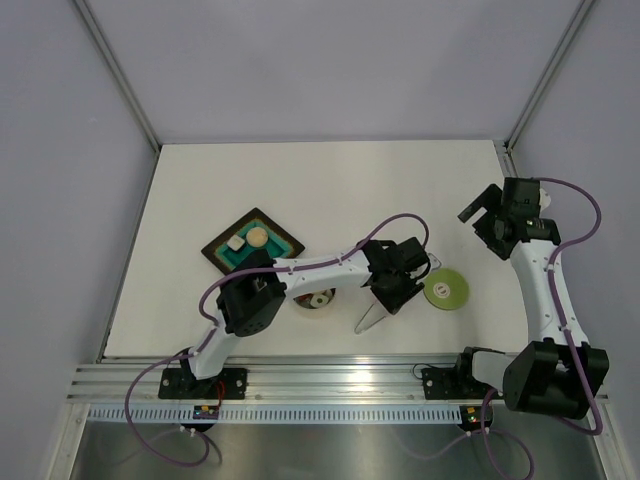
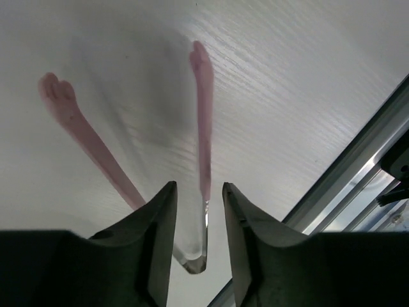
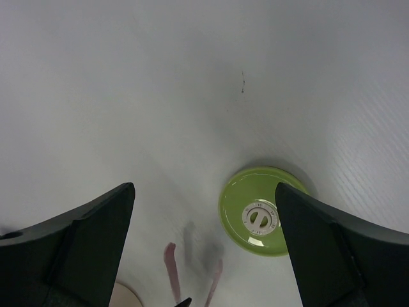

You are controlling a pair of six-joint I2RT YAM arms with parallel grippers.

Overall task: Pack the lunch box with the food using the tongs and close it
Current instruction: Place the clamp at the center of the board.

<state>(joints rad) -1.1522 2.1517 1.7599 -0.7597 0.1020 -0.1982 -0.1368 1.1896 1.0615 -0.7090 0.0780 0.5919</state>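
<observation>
You've got the table (image 1: 330, 190): steel lunch box (image 1: 318, 300) by the near edge, green lid (image 3: 262, 211) below your right end effector (image 3: 204, 185), which is spread wide and empty. The tongs (image 2: 203, 115) lie flat between them; they look light, springy, probably slick. Your left end effector (image 2: 199, 187) sits part-open above their arms. Pinch both arms there.

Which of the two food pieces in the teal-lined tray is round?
The beige ball, the right-hand one of the pair in the tray. The piece beside it, the white cube, is blocky and sits nearer the tray's left corner.
</observation>
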